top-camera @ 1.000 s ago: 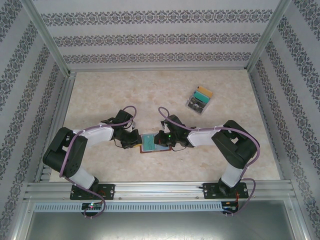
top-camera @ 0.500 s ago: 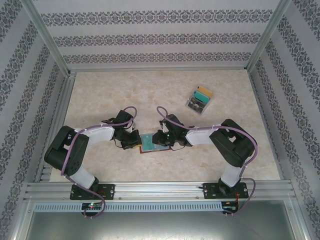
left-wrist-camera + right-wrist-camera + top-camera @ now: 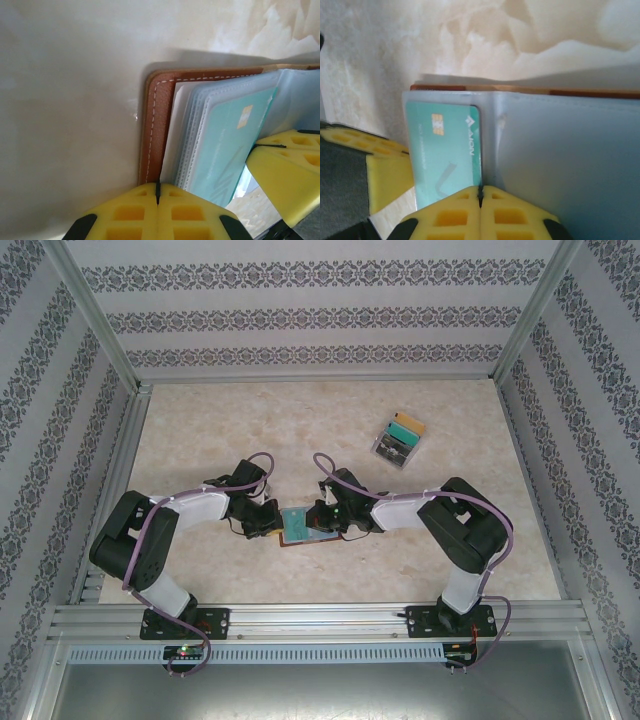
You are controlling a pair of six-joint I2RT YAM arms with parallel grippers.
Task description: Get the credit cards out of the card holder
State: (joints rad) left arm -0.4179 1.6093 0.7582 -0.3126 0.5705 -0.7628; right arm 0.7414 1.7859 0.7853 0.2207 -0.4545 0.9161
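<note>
At mid-table [image 3: 210,430], left hand [image 3: 157,187] tight on card holder [image 3: 150,125]; teal card [image 3: 445,155] lengthwise into right hand's [image 3: 480,194] apparent pinch.

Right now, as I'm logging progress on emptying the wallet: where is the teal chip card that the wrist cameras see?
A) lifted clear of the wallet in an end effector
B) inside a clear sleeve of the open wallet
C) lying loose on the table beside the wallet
B: the teal card sits behind the clear plastic of a sleeve in the open card holder.
</note>
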